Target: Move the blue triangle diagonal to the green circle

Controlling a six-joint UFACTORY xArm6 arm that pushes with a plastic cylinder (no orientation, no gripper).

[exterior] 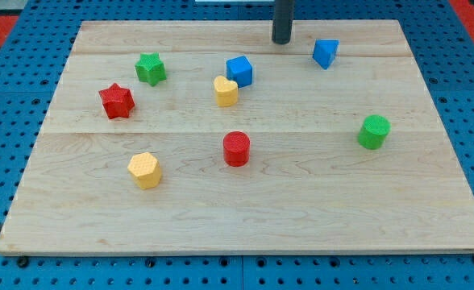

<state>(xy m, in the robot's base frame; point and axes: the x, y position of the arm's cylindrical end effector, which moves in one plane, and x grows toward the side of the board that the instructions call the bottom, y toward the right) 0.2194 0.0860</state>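
Note:
The blue triangle (325, 53) lies near the view's top, right of centre. The green circle (374, 131) stands at the view's right, well below and to the right of the triangle. My tip (281, 40) touches the board near its top edge, a short way to the left of the blue triangle and slightly above it, not touching it.
A blue cube (239, 71) and a yellow heart (226, 91) sit close together at top centre. A green star (150, 68) and a red star (117, 101) are at the left. A red cylinder (236, 149) and a yellow hexagon (144, 170) lie lower down. The wooden board (430, 217) rests on blue pegboard.

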